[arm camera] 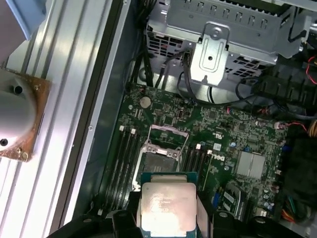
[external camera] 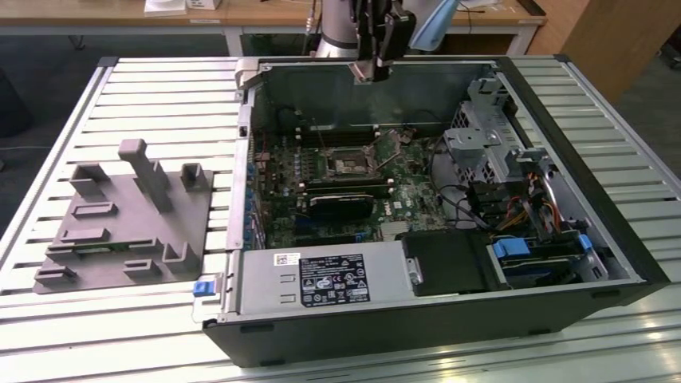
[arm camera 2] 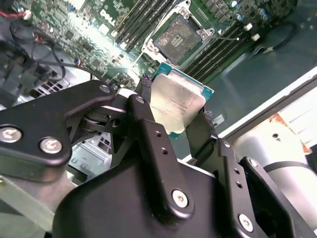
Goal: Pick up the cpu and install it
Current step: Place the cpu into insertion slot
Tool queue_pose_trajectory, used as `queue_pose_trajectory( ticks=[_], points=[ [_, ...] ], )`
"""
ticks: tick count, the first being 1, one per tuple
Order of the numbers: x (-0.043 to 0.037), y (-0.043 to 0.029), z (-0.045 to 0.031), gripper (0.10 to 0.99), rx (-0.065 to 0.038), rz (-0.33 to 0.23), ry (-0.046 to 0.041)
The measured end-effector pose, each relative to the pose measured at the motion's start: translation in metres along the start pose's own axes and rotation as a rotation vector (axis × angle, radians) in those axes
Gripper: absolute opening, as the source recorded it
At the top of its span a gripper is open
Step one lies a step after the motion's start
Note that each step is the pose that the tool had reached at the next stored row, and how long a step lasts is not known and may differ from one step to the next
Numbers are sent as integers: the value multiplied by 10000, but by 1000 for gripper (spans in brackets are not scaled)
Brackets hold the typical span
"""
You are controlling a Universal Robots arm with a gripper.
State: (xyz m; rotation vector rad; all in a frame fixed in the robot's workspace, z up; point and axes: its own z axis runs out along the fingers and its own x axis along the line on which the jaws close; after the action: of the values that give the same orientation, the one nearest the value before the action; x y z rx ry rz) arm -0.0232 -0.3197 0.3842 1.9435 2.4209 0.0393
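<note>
My gripper (external camera: 375,72) hangs over the far wall of the open computer case (external camera: 596,207), above the motherboard. It is shut on the cpu (arm camera 2: 176,106), a flat silver square with a green rim, held by its edges between the two black fingers (arm camera 2: 205,131). In the first wrist view the cpu (arm camera: 166,203) sits just short of the open socket (arm camera: 159,161), whose metal frame stands raised. The socket (external camera: 349,165) lies in the middle of the board, below the gripper and nearer the exterior camera, and shows again in the second wrist view (arm camera 2: 177,37).
A grey plastic tray (external camera: 117,223) with upright blocks lies on the slatted table at the exterior view's left. Inside the case are a metal drive cage (external camera: 484,144), cable bundles (external camera: 521,211), a dark expansion card (external camera: 340,203) and the power supply (external camera: 319,279).
</note>
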Motion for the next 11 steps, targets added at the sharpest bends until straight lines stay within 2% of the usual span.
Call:
queue_pose_trajectory(
  ticks=[11],
  points=[
    [5, -2, 62, 533, 23, 1611, -76]
  ],
)
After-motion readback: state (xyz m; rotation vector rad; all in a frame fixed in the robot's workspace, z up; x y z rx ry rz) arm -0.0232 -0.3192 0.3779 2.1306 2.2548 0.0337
